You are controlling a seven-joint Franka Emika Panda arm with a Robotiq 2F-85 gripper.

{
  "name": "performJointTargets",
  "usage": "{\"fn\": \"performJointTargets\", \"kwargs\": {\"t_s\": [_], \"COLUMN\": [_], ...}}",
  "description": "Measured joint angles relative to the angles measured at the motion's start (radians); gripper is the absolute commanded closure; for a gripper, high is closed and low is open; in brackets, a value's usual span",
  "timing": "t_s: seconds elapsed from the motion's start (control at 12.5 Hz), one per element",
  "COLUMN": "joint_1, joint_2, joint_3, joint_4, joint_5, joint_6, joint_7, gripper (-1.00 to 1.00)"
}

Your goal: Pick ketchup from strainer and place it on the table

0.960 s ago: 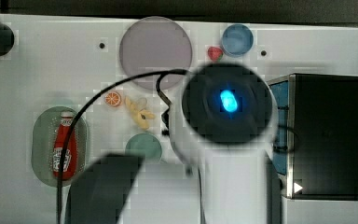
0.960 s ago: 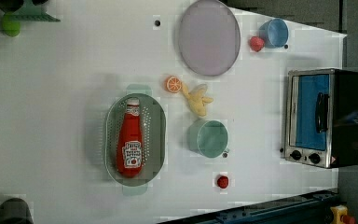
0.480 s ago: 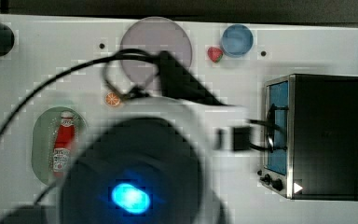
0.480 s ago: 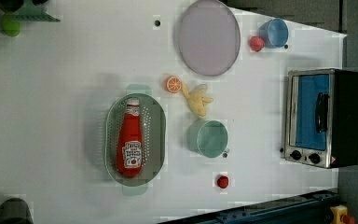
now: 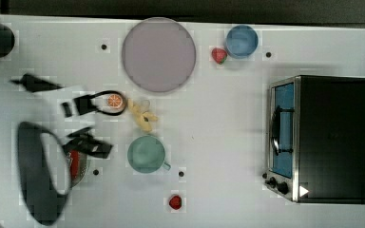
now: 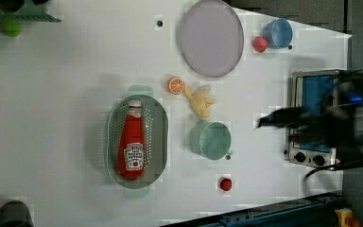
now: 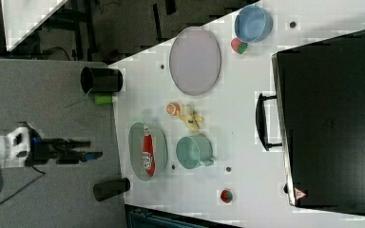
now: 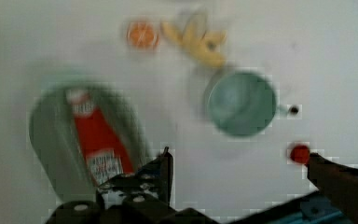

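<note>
The gripper [image 8: 237, 168] hangs above the white surface [image 6: 66, 94] with its jaws spread wide and nothing between them; in the wrist view one dark finger [image 8: 163, 170] stands just beside the strainer's rim and the other finger [image 8: 340, 179] stands beside a small red strawberry [image 8: 300, 153].

The strainer [image 6: 157, 142], a pale green oval, serves as landmark. The ketchup [image 6: 132, 144] lies flat inside the strainer along its long axis, label up, cap toward the strainer's end nearest the orange slice. In the top view the arm's dark parts cover most of the strainer, and a strip of the red bottle [image 5: 74, 163] shows past them.

Beside the strainer, on the left view's right, stands a green mug [image 6: 213, 140], apart from the strainer. Beyond the strainer's cap end lie an orange slice [image 6: 175, 85] and, next to it, a yellow banana toy [image 6: 201, 101]. Further from the strainer than these sits a grey round plate [image 6: 211, 38], and past the plate a blue bowl [image 6: 279, 33] with another strawberry [image 6: 259, 44] touching or just beside it. A toaster oven [image 5: 323, 137] stands well apart from the strainer, on the far side of the mug.
</note>
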Motion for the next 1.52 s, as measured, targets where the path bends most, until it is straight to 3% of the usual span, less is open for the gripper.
{"fn": "performJointTargets", "kwargs": {"t_s": [0.32,0.64,1.12,1.52], "joint_1": [0.021,0.045,0.055,0.061], "joint_2": [0.053,0.089,0.224,0.447], "joint_3": [0.158,0.252,0.268,0.251], "joint_4": [-0.056,-0.127,-0.379,-0.424], "joint_5": [0.002,0.000,-0.103,-0.176], "joint_6": [0.078,0.339,0.743,0.906], "joint_7": [0.000,0.000,0.016,0.062], "gripper": [-1.00,-1.00,-1.00,-1.00]}}
